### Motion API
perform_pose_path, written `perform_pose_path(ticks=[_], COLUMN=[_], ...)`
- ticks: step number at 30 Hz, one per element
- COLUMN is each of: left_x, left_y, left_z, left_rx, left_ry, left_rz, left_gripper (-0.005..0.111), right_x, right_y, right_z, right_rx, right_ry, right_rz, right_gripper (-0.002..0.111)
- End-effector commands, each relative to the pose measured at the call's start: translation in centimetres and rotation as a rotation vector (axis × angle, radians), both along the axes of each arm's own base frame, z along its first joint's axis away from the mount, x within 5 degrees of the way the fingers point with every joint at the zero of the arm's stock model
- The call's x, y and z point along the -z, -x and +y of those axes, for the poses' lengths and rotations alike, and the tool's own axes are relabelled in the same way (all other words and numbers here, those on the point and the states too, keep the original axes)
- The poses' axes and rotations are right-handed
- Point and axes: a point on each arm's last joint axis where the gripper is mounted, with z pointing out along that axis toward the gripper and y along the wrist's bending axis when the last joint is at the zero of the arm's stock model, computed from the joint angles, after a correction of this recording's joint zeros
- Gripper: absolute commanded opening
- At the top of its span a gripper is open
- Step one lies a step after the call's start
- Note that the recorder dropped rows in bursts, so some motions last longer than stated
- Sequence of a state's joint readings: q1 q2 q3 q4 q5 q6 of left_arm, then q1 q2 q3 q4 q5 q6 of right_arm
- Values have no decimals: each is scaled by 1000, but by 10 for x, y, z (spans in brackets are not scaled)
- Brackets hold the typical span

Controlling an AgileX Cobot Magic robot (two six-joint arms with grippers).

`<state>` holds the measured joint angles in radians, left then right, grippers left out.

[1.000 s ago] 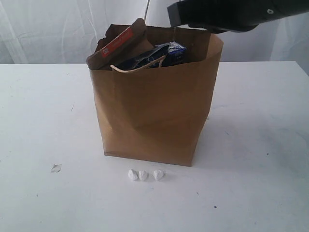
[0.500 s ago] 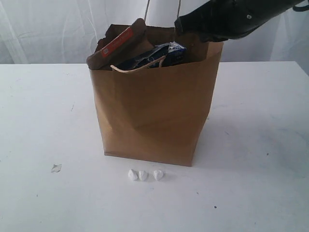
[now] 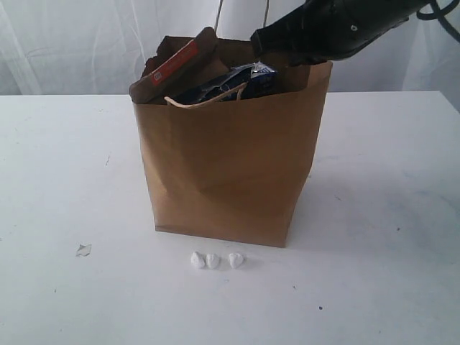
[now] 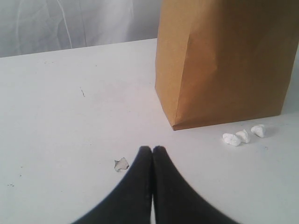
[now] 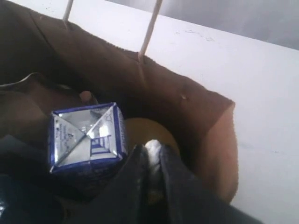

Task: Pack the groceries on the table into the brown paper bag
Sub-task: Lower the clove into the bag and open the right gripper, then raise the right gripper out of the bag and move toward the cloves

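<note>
The brown paper bag [image 3: 230, 172] stands full on the table [image 3: 381, 273], with the small blue-white carton [image 5: 86, 135] at its mouth. My right gripper [image 5: 150, 154], inside that mouth, pinches a small white bit [image 5: 153, 145]. My left gripper [image 4: 152, 150] is closed, high over the table. Packing isn't done yet; next I should withdraw cleanly.

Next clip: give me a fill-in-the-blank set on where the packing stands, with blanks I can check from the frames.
1. ___ small white crumbs lie on the table in front of the brown paper bag.
2. The small blue-white carton sits ___ the bag.
3. The left gripper, high over the table, has its jaws ___.
Missing words: three; inside; shut.
</note>
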<state>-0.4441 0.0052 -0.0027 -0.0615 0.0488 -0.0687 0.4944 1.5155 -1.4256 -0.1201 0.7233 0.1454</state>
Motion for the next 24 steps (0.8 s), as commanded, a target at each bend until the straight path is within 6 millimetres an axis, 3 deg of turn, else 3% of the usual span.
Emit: perform_pose_path(ticks=[1, 4, 12, 14, 19, 24], left_x=[0, 0, 0, 0, 0, 0], left_y=[0, 0, 0, 0, 0, 0], left_z=[0, 0, 0, 0, 0, 0], left_rx=[-3, -3, -3, -3, -3, -3], left_ry=[12, 12, 12, 12, 12, 12], left_rz=[0, 0, 0, 0, 0, 0], left_gripper=[0, 0, 0, 0, 0, 0], right_x=[-3, -2, -9, -25, -51, -77], right_y=[-2, 0, 4, 13, 34, 68], right_z=[-2, 1, 0, -5, -16, -31], right_rx=[-8, -52, -57, -59, -59, -67], right_ry=[12, 16, -3, -33, -65, -100], right_rz=[-17, -9, -27, -87, -156, -229], right_gripper=[23, 33, 36, 41, 42, 41])
